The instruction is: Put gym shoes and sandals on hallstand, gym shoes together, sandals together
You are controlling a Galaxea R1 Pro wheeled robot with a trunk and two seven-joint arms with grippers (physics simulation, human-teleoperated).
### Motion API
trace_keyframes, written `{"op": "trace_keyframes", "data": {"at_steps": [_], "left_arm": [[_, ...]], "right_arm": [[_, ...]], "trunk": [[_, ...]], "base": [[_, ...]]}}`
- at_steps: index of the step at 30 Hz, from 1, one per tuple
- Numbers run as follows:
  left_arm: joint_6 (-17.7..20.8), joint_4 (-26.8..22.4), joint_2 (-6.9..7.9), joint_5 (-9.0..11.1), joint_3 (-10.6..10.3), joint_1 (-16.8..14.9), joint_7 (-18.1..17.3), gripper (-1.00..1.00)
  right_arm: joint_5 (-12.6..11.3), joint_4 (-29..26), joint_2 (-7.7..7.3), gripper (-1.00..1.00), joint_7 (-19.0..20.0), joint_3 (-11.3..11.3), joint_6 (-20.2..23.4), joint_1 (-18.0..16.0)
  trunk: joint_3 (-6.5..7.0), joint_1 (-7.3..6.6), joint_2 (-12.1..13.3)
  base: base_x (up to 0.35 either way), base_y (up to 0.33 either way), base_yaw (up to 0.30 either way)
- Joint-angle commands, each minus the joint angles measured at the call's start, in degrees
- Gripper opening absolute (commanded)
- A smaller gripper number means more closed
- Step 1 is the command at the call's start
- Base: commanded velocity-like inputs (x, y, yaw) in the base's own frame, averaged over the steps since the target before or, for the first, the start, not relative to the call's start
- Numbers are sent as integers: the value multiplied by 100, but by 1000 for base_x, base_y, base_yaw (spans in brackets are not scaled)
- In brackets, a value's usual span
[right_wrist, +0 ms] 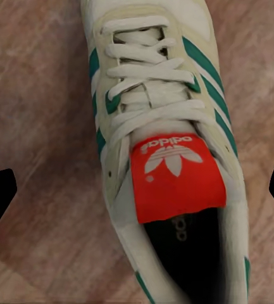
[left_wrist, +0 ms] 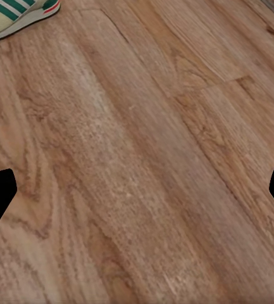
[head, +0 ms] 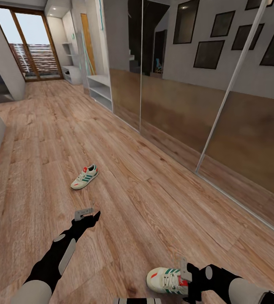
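Head view: my right end effector [head: 186,274] sits right at the heel of the near gym shoe [head: 167,279], fingers spread around it, not closed. My left end effector [head: 87,214] is spread and empty over the corridor floor [head: 153,198]; the far gym shoe [head: 85,176] lies well ahead of it. The hallstand [head: 99,89] is far down the corridor, white, boxy, open shelves.

Left wrist view: bare wood-grain planks between my fingers; a corner of a green-striped shoe [left_wrist: 16,14] lies ahead, off to one side.

Right wrist view: the shoe [right_wrist: 165,152] is centred between my finger tips, cream upper, flat laces, red tongue patch, open collar.

Risk: soft upper may deform and slip if I pinch the collar, and smooth laminate lets the shoe skid if one finger lands first.
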Motion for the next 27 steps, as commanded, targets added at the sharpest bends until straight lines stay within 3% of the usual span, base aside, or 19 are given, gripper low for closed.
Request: {"op": "trace_keyframes", "data": {"at_steps": [1, 27], "left_arm": [[0, 0, -1, 0, 0, 0, 0, 100], [-9, 2, -5, 0, 0, 0, 0, 100]], "right_arm": [[-3, -2, -40, 100, 0, -2, 0, 0], [-6, -3, -170, 100, 0, -11, 0, 0]], "trunk": [[0, 0, 0], [-66, 8, -4]], "base": [[0, 0, 0], [0, 0, 0]]}}
